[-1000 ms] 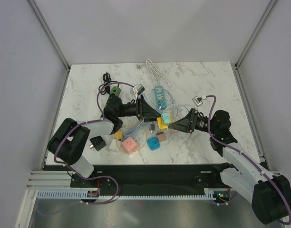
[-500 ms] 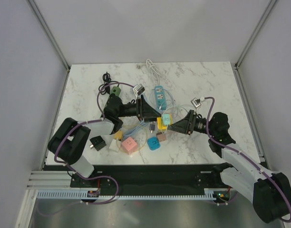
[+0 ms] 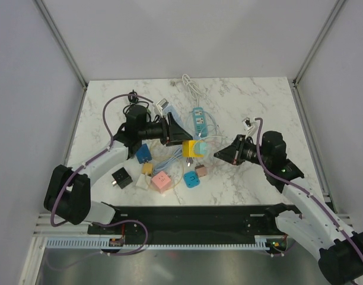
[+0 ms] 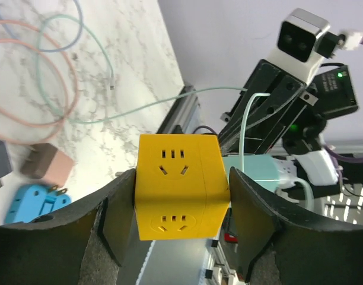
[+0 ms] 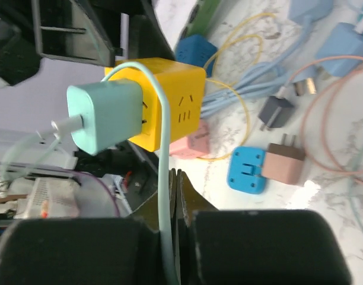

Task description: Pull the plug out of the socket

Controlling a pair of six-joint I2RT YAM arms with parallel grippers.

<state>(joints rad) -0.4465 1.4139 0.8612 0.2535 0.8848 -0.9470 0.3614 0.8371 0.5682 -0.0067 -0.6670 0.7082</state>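
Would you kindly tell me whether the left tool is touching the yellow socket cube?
Touching. The left wrist view shows the left tool clamping the yellow socket cube on both sides.

Smooth plastics on a polished, marble-look counter (image 3: 258, 101)

Smooth yellow plastic with a soft sheen on the socket cube (image 4: 180, 184); satin mint plastic on the plug (image 5: 107, 116), and a rubbery, slightly shiny skin on its mint cable (image 5: 164, 178). Matt black plastic, faintly grainy, on the left hand (image 4: 181, 178) and the right hand (image 5: 177, 175). Matt plastic again on the blue adapter (image 5: 248, 169) and the dusty-pink adapter (image 5: 285, 161), the pink one with bare bright metal prongs. White stone look with grey veins on the counter, smooth and lightly reflective. Dull brushed metal on the frame posts (image 3: 60, 41).
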